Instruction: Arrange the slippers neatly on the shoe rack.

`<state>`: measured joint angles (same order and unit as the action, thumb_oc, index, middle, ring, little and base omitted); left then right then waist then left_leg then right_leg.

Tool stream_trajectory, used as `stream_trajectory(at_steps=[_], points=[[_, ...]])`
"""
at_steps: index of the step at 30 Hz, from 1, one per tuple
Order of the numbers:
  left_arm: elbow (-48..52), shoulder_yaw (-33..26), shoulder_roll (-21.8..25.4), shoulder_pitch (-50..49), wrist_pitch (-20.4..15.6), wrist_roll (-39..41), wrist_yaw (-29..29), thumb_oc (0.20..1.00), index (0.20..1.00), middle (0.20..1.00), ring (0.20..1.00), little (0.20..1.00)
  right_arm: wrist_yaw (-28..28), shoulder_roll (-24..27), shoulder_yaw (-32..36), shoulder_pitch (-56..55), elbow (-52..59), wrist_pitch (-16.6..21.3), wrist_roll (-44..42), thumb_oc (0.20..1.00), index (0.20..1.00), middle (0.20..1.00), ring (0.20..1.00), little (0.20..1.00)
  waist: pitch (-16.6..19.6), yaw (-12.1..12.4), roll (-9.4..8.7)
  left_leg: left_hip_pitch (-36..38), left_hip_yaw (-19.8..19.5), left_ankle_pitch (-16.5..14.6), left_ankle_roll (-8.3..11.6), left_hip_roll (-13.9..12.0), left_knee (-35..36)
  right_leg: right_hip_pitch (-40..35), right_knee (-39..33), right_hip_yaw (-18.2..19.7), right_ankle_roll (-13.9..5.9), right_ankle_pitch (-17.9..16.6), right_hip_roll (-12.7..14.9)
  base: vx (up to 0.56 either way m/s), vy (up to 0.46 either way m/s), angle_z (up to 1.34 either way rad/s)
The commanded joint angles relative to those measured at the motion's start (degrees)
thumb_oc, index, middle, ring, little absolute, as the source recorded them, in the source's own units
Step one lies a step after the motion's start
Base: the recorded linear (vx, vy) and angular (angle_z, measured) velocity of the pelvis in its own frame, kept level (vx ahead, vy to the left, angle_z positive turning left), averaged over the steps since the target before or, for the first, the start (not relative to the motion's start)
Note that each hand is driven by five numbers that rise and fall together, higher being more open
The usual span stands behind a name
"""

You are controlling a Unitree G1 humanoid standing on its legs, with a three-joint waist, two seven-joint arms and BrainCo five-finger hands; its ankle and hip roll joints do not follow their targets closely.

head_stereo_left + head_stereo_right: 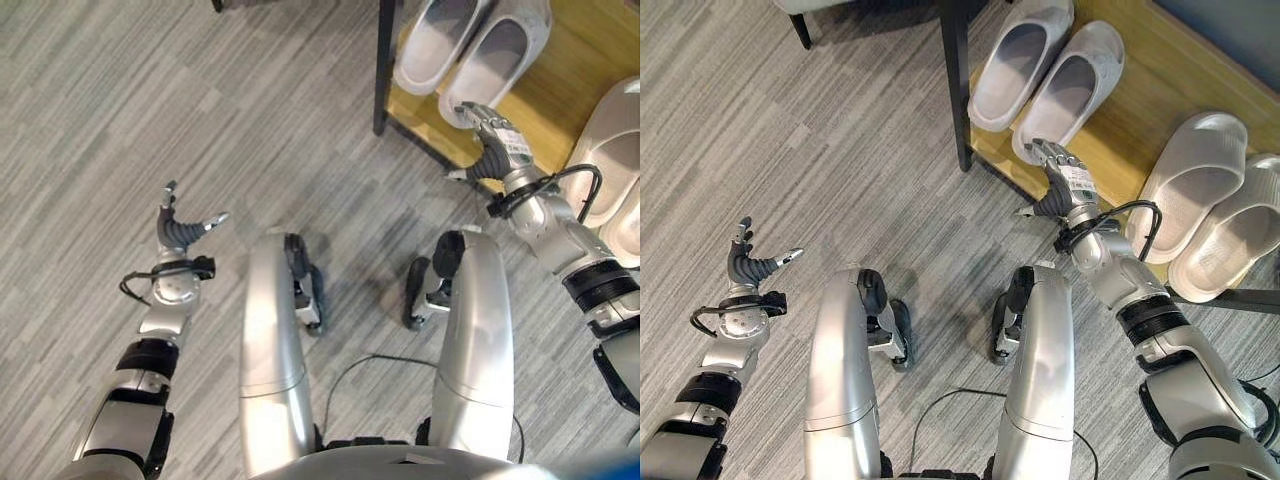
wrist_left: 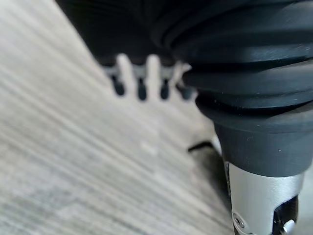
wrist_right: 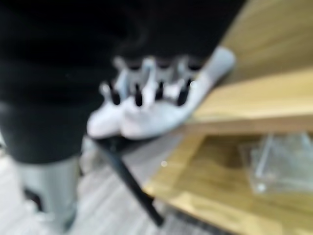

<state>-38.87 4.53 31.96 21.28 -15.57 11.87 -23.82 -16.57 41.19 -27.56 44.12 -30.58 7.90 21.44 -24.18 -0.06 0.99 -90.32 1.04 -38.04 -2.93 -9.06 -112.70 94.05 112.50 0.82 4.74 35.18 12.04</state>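
Note:
Two pairs of pale grey slippers stand on the wooden top shelf (image 1: 1160,90) of the shoe rack. The left pair, slipper (image 1: 1018,62) and slipper (image 1: 1072,88), sits by the rack's black corner post (image 1: 958,90). The right pair (image 1: 1210,200) lies further right. My right hand (image 1: 1062,178) is open, its straight fingers at the heel of the inner slipper of the left pair. In the right wrist view, its fingers (image 3: 146,85) point at that left pair (image 3: 161,115). My left hand (image 1: 180,228) hovers open over the floor at the left, holding nothing.
Grey striped floor spreads left of the rack. A lower wooden shelf (image 3: 220,196) carries a clear plastic item (image 3: 279,166). A dark furniture leg (image 1: 800,30) stands at the far edge of the floor.

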Motion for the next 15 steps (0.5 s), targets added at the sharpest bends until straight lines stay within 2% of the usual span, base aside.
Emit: stream_trajectory(at_steps=[1,4,9,10,11,13,15], points=[[-0.85,-1.42,2.05,2.50,-2.12,0.99,-2.14,1.000,1.000,1.000,1.000,1.000,-1.77,-1.07,-0.08,4.79,-1.11,-0.59,-0.77,1.000,1.000,1.000,1.000,1.000,-2.28,2.41,-1.17,0.36,-11.03,2.27,3.14,0.96,3.42,-4.09,1.45,10.75,-3.29,0.79,1.69,0.00,0.000,0.00],[-1.19,-1.46,2.01,2.93,-2.38,1.78,-2.35,1.000,1.000,1.000,1.000,1.000,-2.50,-1.53,0.32,5.23,-1.68,-0.72,-1.63,1.000,1.000,1.000,1.000,1.000,-2.01,2.42,-1.28,0.36,-10.77,2.69,3.27,0.95,4.25,-4.09,0.78,10.72,-3.23,0.60,1.86,-0.01,0.004,0.01],[1.50,-2.26,1.58,2.81,-4.20,4.29,-2.10,1.000,1.000,1.000,1.000,1.000,-5.83,-0.63,2.74,3.10,0.74,0.34,-1.24,1.000,1.000,1.000,1.000,1.000,0.97,2.57,-2.23,0.36,-8.65,5.13,3.43,0.23,13.17,-4.09,-8.96,8.30,-3.80,-2.73,2.42,-0.10,0.067,0.02],[5.10,-2.23,0.86,2.55,-5.04,3.74,-1.93,1.000,1.000,1.000,1.000,1.000,-7.04,0.73,4.79,-0.99,4.34,0.93,1.05,1.000,1.000,1.000,1.000,1.000,4.47,1.89,-2.79,0.36,-7.64,8.63,3.99,-0.19,21.91,-4.14,-17.39,5.05,-4.91,-5.43,3.25,-0.25,0.169,-0.06],[7.69,-1.74,0.38,2.08,-5.89,3.47,-1.56,1.000,1.000,1.000,1.000,1.000,-7.90,1.30,6.43,-5.43,6.61,1.42,3.45,1.000,1.000,1.000,1.000,1.000,7.03,1.39,-2.50,0.44,-7.62,12.08,4.38,0.16,28.53,-5.70,-24.15,2.26,-5.41,-7.32,3.56,-0.28,0.159,0.05],[10.16,-0.74,-0.04,1.29,-5.97,2.34,-1.20,1.000,1.000,1.000,1.000,1.000,-8.16,0.44,8.36,-10.96,7.28,1.29,4.61,1.000,1.000,1.000,1.000,1.000,7.29,0.61,-3.00,3.80,-7.42,14.51,4.95,0.72,34.89,-10.00,-30.10,0.20,-5.60,-8.67,3.32,-0.22,0.083,0.13],[12.25,1.16,-0.76,0.26,-5.76,-0.01,-0.45,1.000,1.000,1.000,1.000,1.000,-7.85,-2.79,10.34,-17.98,7.01,1.48,4.54,1.000,1.000,1.000,1.000,1.000,7.57,-0.49,-4.00,9.11,-6.72,17.35,5.77,1.32,43.32,-16.00,-38.04,-2.14,-6.00,-10.26,3.21,-0.18,0.063,0.05]])
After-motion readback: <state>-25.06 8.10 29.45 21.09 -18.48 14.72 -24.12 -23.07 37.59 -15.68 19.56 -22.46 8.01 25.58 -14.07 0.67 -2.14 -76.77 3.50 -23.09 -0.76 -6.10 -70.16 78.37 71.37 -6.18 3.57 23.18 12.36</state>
